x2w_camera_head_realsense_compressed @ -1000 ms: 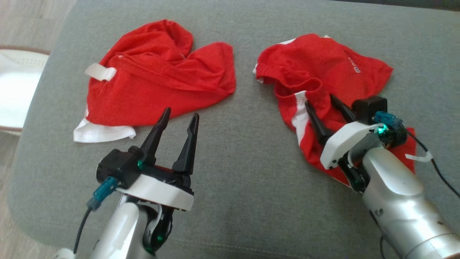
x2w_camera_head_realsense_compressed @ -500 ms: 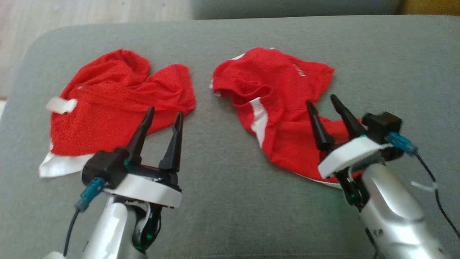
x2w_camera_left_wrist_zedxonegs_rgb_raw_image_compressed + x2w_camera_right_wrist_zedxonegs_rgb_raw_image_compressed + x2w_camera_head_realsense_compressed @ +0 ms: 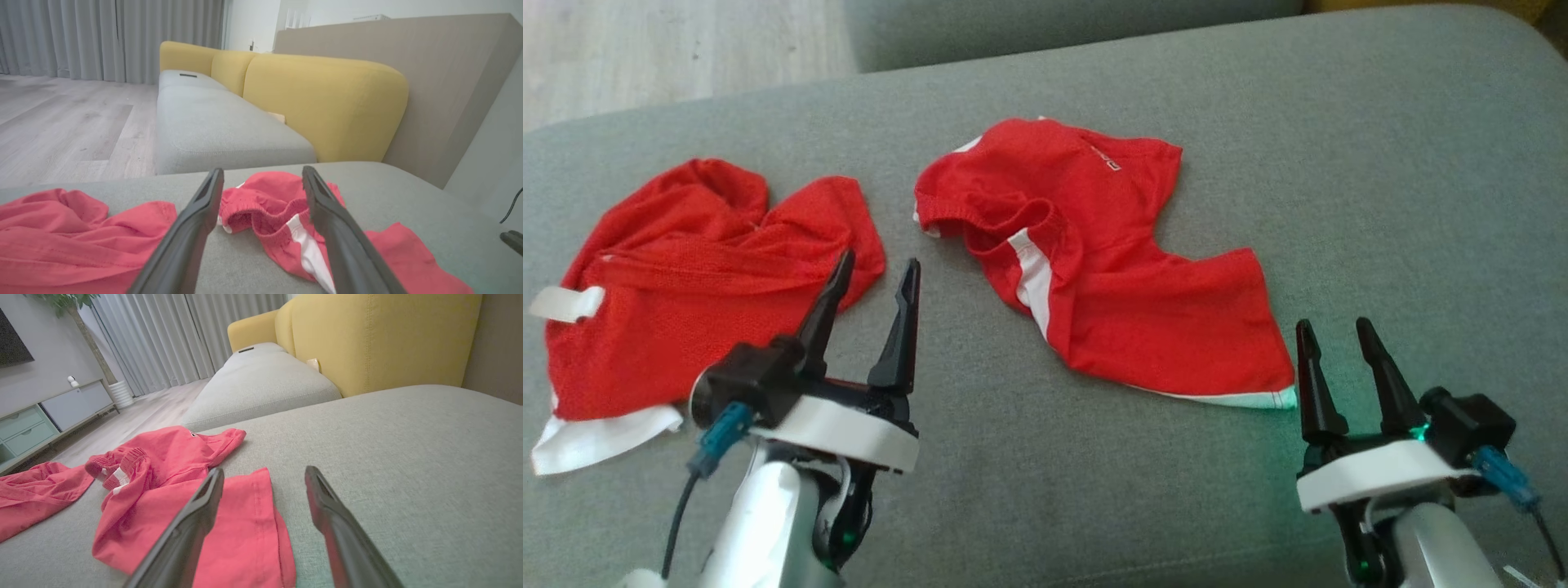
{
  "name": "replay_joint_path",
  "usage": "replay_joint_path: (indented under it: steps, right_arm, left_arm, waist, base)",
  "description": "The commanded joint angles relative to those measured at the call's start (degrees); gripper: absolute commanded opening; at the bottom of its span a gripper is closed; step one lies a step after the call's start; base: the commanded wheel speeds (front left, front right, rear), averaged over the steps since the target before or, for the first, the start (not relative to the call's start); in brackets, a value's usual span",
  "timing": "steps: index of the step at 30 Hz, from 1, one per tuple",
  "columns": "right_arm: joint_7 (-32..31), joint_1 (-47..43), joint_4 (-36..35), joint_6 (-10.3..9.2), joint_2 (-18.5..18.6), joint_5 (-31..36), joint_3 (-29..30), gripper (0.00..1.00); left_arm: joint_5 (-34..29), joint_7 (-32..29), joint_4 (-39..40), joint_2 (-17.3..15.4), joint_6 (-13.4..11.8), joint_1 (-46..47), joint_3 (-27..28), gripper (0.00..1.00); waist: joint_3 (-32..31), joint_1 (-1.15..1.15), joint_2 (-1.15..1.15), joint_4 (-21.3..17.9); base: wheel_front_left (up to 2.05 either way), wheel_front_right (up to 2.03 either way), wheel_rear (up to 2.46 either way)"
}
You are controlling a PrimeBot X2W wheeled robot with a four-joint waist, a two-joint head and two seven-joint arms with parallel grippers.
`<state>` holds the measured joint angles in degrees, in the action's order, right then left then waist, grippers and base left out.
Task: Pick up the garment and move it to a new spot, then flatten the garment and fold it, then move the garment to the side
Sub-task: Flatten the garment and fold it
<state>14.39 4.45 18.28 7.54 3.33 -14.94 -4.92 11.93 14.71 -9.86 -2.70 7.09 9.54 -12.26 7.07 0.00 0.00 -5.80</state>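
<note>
A crumpled red garment with a white side stripe (image 3: 1094, 269) lies near the middle of the grey cushion (image 3: 1339, 163); it also shows in the left wrist view (image 3: 278, 208) and the right wrist view (image 3: 171, 473). A second red garment with white trim (image 3: 694, 278) lies bunched to its left. My left gripper (image 3: 874, 273) hovers open between the two garments, holding nothing. Just off the first garment's lower right corner my right gripper (image 3: 1334, 331) stands open and empty, above the cushion.
A second grey seat (image 3: 212, 118) with yellow backrests (image 3: 327, 102) lies beyond the cushion. Wood floor (image 3: 686, 49) is off the far left edge. A pale cabinet (image 3: 49, 412) and curtains (image 3: 171, 335) stand across the room.
My right gripper has drawn back off the striped garment to beyond its lower right corner, leaving it lying on the cushion. The head camera has swung right. The left gripper has shifted and turned a little, staying open.
</note>
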Motion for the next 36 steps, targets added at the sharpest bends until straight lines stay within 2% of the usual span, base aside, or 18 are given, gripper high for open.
replay_joint_path:
  steps: [1, 6, 11, 17, 28, 36]
  right_arm:
    - [0.6, 2.4, -2.7, -0.05, -0.4, 0.4, -1.2, 1.00]
    - [0.6, 3.5, -4.2, -0.05, -0.4, -1.4, -1.5, 1.00]
    - [0.6, 4.4, -4.2, -0.05, -0.4, -1.4, -1.6, 1.00]
    - [0.6, 5.1, -3.8, -0.05, -0.4, -2.0, -2.2, 1.00]
    - [0.6, 6.4, -4.0, -0.05, -0.5, -2.7, -3.4, 1.00]
    - [0.6, 6.7, -4.1, -0.05, -0.5, -3.0, -3.4, 1.00]
  left_arm:
    - [-0.5, 0.3, 0.9, -0.7, 0.2, 2.7, 1.5, 1.00]
    - [-1.8, 0.3, -5.1, -3.5, 0.4, 7.8, -2.0, 1.00]
    - [-0.1, -1.2, -13.5, -7.3, 0.4, 15.6, -10.9, 1.00]
    - [3.3, -3.5, -19.1, -10.9, 0.4, 24.7, -22.2, 1.00]
    - [8.4, -6.4, -26.5, -11.9, 0.4, 35.2, -32.4, 1.00]
    - [12.7, -6.5, -30.1, -12.5, 0.4, 39.4, -38.4, 1.00]
  waist:
    - [0.9, 0.00, 0.00, -0.5]
    - [3.8, 0.00, 0.00, -1.1]
    - [6.3, 0.00, 0.00, -1.6]
    - [8.0, 0.00, 0.00, -2.4]
    - [10.4, 0.00, 0.00, -4.3]
    - [11.2, 0.00, 0.00, -5.2]
  base:
    - [0.00, 0.00, 0.00]
    - [0.00, 0.00, 0.00]
    - [0.00, 0.00, 0.00]
    - [0.00, 0.00, 0.00]
    - [0.00, 0.00, 0.00]
    - [0.00, 0.00, 0.00]
